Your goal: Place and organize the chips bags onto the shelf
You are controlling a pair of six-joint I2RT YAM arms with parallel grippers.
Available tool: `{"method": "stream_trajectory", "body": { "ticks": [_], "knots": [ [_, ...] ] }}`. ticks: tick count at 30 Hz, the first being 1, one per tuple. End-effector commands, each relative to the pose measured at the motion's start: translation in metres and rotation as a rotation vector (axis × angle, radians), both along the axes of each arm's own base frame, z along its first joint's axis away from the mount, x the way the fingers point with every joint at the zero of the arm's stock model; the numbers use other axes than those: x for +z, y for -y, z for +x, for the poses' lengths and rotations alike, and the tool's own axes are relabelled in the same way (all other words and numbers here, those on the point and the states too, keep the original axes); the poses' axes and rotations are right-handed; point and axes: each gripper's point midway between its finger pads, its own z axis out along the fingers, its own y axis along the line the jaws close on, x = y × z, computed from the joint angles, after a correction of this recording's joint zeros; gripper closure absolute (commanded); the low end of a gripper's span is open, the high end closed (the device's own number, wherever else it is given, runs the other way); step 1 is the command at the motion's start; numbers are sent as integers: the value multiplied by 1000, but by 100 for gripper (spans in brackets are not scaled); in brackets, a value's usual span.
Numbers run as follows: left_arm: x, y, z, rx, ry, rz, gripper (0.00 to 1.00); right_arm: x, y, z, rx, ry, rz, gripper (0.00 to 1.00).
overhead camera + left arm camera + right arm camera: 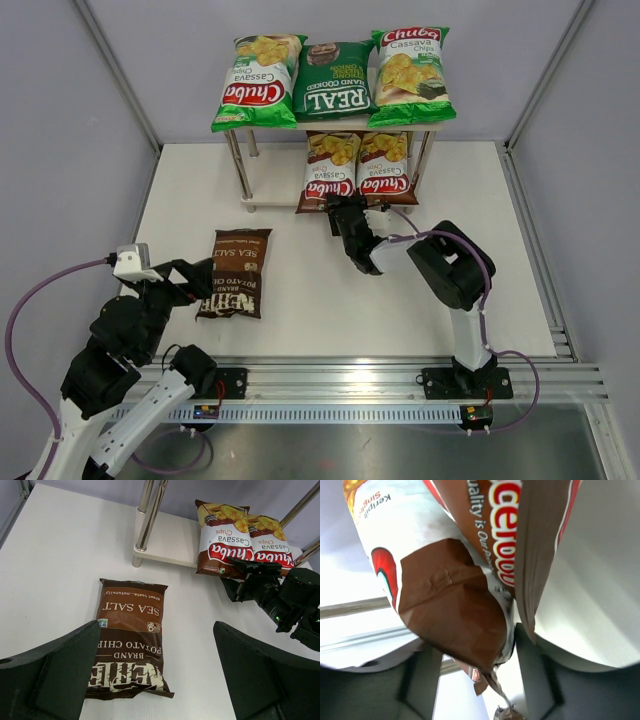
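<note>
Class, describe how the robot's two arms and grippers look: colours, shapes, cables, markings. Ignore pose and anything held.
Both the left arm and right arm have chunky rounded black joints with white lower links. A lilac cable loops along each. The left gripper carries a pale boxy camera; the right gripper looks all black. Jaws are matt dark wedges. No markings are readable.

shelf: two-tier beige wooden shelf with metal legs (272,185) stands at the far middle of white table (330,310).
top tier: light-green glossy Chuba bag (257,82) left, dark-green REAL bag (333,80) middle, second light-green Chuba bag (411,76) right, side by side.
lower tier: left brown Chuba bag (331,172) and right brown Chuba bag (386,168) side by side on the right half, near ends past the board edge.
table, front-left: dark-brown Kettle bag (235,273) lies flat, well apart from the shelf.
</note>
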Motion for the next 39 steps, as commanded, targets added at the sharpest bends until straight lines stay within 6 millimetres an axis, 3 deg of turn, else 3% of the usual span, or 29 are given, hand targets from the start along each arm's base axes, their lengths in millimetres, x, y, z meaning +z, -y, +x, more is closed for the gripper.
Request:
{"method": "stream_trajectory", "body": {
  "ticks": [1,4,8,21,27,32,37,39],
  "knots": [
    [5,4,5,-8,14,10,1,37,3,0,-1,59,80,39],
    [5,5,5,-10,12,9,1,43,7,-1,-16,82,87,57],
    [5,5,5,-11,12,9,1,49,6,1,-21,94,106,65],
    [3,5,6,-12,7,14,1,43,6,30,-63,68,108,67],
    [4,5,6,-11,7,13,2,40,1,30,-41,56,99,54],
    [3,4,7,-3,4,16,1,43,-2,16,23,35,94,31],
    [1,-1,10,39,-16,30,1,50,-1,-3,89,32,93,23],
    [-2,-3,13,61,-34,35,1,51,-1,-9,112,41,99,12]
  ]
}}
